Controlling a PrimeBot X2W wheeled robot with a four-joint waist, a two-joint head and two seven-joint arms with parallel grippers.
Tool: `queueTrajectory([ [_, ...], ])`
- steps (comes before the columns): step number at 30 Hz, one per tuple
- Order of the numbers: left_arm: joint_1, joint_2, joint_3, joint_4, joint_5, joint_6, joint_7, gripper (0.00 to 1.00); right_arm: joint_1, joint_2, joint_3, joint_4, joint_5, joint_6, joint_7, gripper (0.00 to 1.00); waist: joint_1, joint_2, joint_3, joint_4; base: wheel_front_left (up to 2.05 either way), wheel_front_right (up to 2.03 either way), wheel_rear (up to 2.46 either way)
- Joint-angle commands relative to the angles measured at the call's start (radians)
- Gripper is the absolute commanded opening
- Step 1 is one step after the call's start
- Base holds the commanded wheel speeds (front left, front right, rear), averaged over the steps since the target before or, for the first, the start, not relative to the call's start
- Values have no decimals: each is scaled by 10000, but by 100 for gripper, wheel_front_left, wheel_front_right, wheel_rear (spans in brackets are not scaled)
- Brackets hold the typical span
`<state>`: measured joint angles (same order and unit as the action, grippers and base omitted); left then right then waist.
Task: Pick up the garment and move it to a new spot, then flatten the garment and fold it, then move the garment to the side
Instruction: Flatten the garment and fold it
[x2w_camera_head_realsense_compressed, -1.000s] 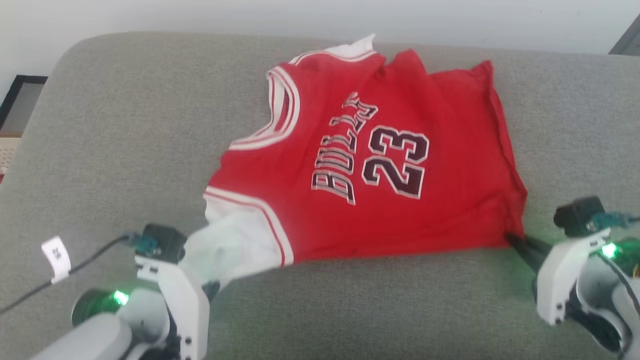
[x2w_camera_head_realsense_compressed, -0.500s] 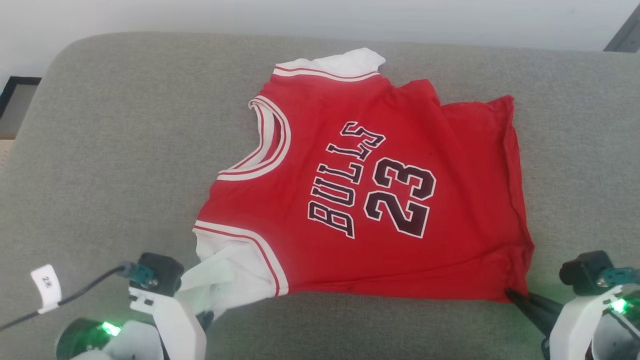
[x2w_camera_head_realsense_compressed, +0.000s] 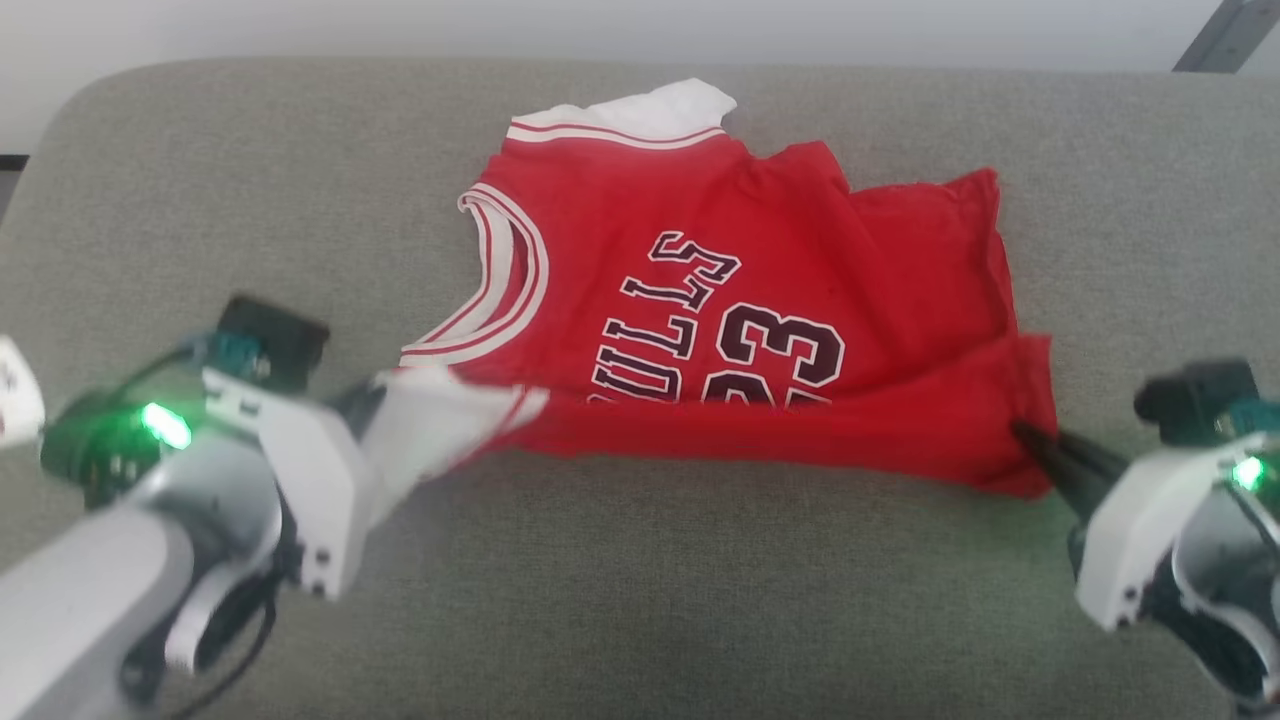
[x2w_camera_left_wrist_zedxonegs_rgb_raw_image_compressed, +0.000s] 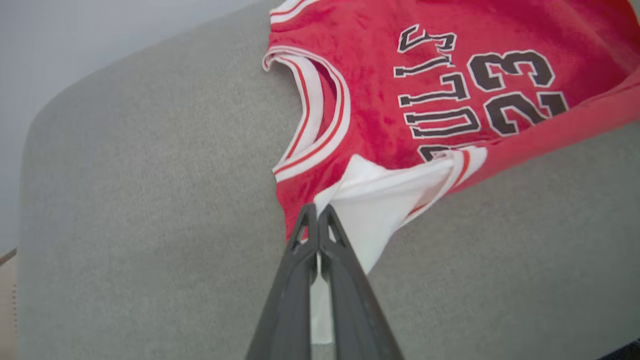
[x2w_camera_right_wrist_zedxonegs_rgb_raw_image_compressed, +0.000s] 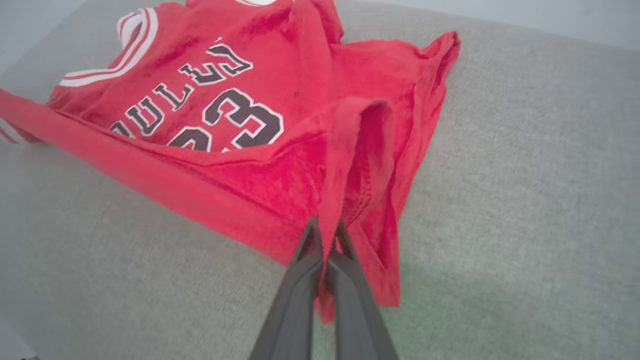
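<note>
Red fabric of the garment (x2w_camera_head_realsense_compressed: 740, 300) lies spread on the grey cushion (x2w_camera_head_realsense_compressed: 640, 600), nearer its far edge than its near edge, collar toward the left edge and hem toward the right. In the head view its near side is lifted off the cushion and pulled taut in a long band that covers the bottom of the lettering. The left gripper (x2w_camera_head_realsense_compressed: 372, 398) holds the band's left end at the white cuff panel (x2w_camera_head_realsense_compressed: 440, 415). The right gripper (x2w_camera_head_realsense_compressed: 1030, 440) holds its right end at the hem corner.

From the left wrist, the left gripper (x2w_camera_left_wrist_zedxonegs_rgb_raw_image_compressed: 314, 214) has its jaws pressed together on the white cuff panel (x2w_camera_left_wrist_zedxonegs_rgb_raw_image_compressed: 380, 200), and cloth hangs down between them.

From the right wrist, the right gripper (x2w_camera_right_wrist_zedxonegs_rgb_raw_image_compressed: 325, 227) has its jaws together too, pinching a doubled fold of red hem (x2w_camera_right_wrist_zedxonegs_rgb_raw_image_compressed: 350, 150).

This looks like the folding step. The held band runs left to right, roughly parallel to the cushion's near edge, and the rest of the garment lies beyond both jaws, toward the far edge. Each arm is nearer its own corner, so carrying the band over probably needs both to travel evenly, or the fold will skew.
</note>
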<state>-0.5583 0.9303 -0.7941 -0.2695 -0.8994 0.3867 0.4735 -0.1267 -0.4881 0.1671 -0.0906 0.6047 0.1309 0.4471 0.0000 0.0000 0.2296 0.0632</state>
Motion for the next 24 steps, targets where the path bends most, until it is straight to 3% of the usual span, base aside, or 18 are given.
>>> queueTrajectory([
  [1,-653,-307,38,660,234,-446,-91,0,-668,161,29,319,-321,-3,174,0,0,0,146,-54,0,0,0],
  [4,-1180,-607,-17,1345,425,-863,-212,0,-1242,387,53,705,-508,-3,245,0,0,0,287,-85,0,0,0],
  [11,-2602,-1940,-303,4130,749,-2194,-727,0,-2922,804,467,2343,-956,-3,389,0,0,0,831,-105,0,0,0],
  [21,-3607,-3717,-659,8055,543,-3737,-1527,0,-4172,1175,1192,4128,-987,-3,329,0,0,0,1347,-117,0,0,0],
  [22,-3662,-3855,-658,8413,504,-3876,-1608,4,-4227,1194,1254,4230,-997,-2,348,0,0,0,1364,-112,0,0,0],
  [23,-3721,-3986,-627,8691,439,-3955,-1660,17,-4292,1202,1293,4322,-1000,-2,366,0,0,0,1370,-107,0,0,0],
  [24,-3766,-4108,-579,8967,335,-4041,-1717,36,-4352,1231,1315,4390,-964,-2,387,12,0,0,1366,-105,0,0,0],
])
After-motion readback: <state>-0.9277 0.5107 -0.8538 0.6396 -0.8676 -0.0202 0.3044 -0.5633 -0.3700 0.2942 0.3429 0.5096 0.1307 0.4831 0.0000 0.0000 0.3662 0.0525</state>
